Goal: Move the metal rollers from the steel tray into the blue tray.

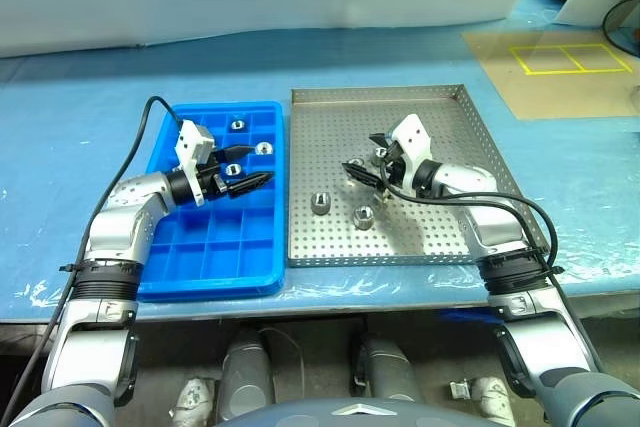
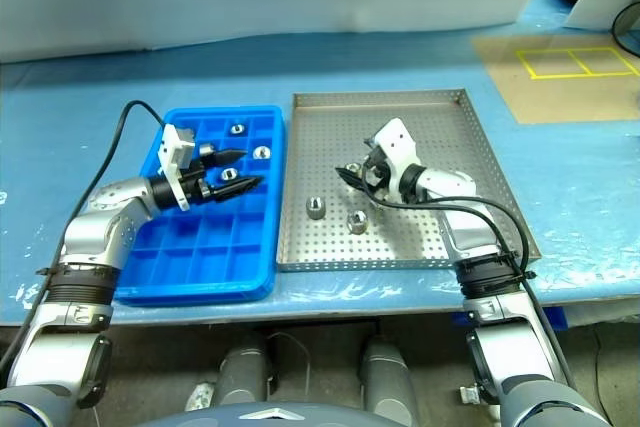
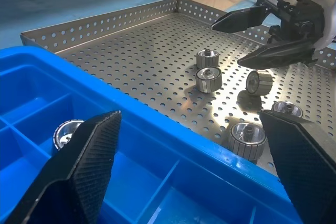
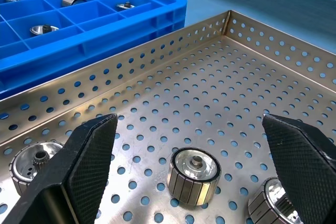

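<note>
Perforated steel tray (image 1: 440,237), glossy plastic blue tray (image 1: 215,272)

blue table (image 1: 60,127), yellow-taped brown board (image 1: 560,72).

A workshop bench: blue mat (image 1: 60,127) (taped board on it), parts trays.

Two trays side by side on the table, rollers split between them.

The blue tray (image 1: 215,247) lies left, the steel tray (image 1: 440,237) just beside it on the right. Several metal rollers (image 1: 238,126) sit in compartments at the blue tray's far end. In the steel tray, two rollers lie near its left middle, more under the right gripper (image 1: 362,171). The left gripper (image 1: 262,180) hovers over the blue tray's far right part.
</note>
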### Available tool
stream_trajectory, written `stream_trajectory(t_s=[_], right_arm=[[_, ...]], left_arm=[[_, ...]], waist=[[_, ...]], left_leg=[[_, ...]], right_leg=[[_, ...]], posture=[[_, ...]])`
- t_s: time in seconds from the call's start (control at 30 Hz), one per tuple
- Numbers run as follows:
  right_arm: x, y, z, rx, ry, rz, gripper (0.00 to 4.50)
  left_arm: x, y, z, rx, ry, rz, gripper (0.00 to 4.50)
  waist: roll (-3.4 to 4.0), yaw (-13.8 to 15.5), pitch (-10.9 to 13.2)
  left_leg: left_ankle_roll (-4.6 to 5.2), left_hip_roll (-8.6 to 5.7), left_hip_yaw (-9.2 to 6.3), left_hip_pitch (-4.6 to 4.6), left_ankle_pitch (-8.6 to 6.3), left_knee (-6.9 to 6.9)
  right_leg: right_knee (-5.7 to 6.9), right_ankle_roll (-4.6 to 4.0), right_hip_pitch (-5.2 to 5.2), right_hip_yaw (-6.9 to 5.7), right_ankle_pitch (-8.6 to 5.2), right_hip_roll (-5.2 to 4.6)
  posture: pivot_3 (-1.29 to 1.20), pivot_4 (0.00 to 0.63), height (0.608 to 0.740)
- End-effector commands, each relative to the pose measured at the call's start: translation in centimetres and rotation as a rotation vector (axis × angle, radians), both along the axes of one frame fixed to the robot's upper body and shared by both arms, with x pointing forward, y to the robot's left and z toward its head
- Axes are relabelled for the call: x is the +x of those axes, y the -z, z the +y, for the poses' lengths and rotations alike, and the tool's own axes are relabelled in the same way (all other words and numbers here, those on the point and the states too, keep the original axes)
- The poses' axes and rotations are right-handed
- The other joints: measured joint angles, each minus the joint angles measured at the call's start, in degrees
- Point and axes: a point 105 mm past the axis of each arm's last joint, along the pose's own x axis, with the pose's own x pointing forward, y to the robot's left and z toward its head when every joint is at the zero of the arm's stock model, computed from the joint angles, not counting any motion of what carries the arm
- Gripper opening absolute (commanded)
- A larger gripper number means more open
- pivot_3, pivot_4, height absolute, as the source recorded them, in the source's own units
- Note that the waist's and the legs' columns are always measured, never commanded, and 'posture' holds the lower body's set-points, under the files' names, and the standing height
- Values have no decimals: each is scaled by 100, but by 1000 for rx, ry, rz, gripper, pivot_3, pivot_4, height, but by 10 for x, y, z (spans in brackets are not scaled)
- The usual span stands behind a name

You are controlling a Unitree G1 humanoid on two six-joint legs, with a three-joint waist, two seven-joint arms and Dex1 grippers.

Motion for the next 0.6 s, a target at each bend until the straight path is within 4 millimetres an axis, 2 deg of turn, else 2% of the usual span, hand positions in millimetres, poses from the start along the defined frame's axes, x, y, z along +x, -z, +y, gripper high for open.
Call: stream_trajectory(t_s=[0.03,0.6], right_arm=[[-2,-15,2,17,-9,-55,4500],[0,-16,2,17,-7,-61,4500]], left_arm=[[-1,-14,-4,-1,17,-53,4466],[5,-19,-3,-25,-13,-56,4466]], waist=[[0,0,0],[0,1,0]], left_leg=[[0,0,0,0,0,0],[0,0,0,0,0,0]], right_leg=[[0,0,0,0,0,0],[1,0,0,0,0,0]], posture=[[-182,150,740],[-183,150,740]])
